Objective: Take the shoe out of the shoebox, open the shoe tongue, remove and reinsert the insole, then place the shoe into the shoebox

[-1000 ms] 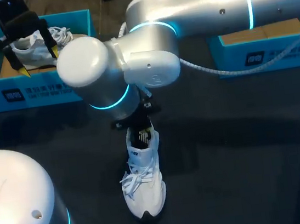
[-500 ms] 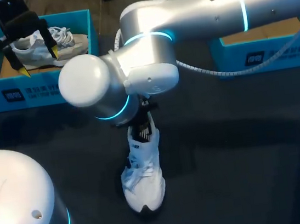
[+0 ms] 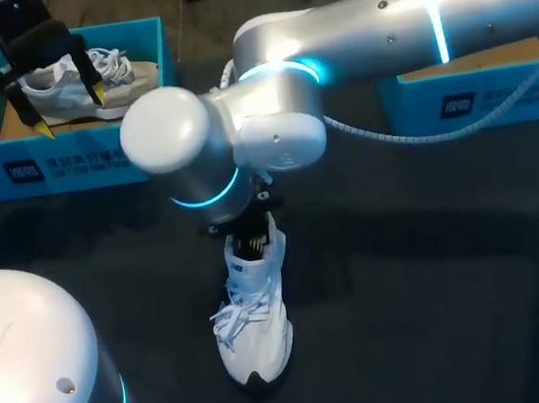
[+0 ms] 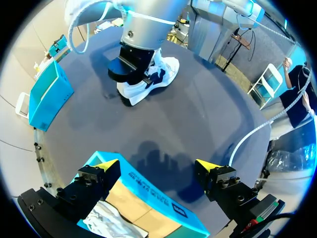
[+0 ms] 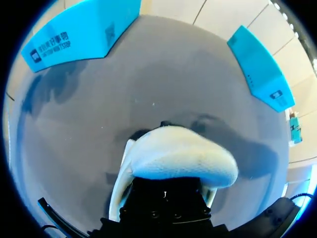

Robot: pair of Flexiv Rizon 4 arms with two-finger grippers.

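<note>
Spread left fingers (image 4: 210, 171) above shoebox (image 4: 158, 198) at tabletop's (image 3: 411, 292) far-left edge; hidden right fingers (image 3: 252, 242) inside white shoe (image 3: 254, 323), mid-tabletop, grip untellable.

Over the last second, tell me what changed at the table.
The right arm shifted its elbow slightly rightward, while the right gripper kept to the opening of the white shoe. The shoe's toe swung a little to the left. Nothing was visibly grasped or released. The left gripper stayed open over the left shoebox, which holds the second shoe.
</note>
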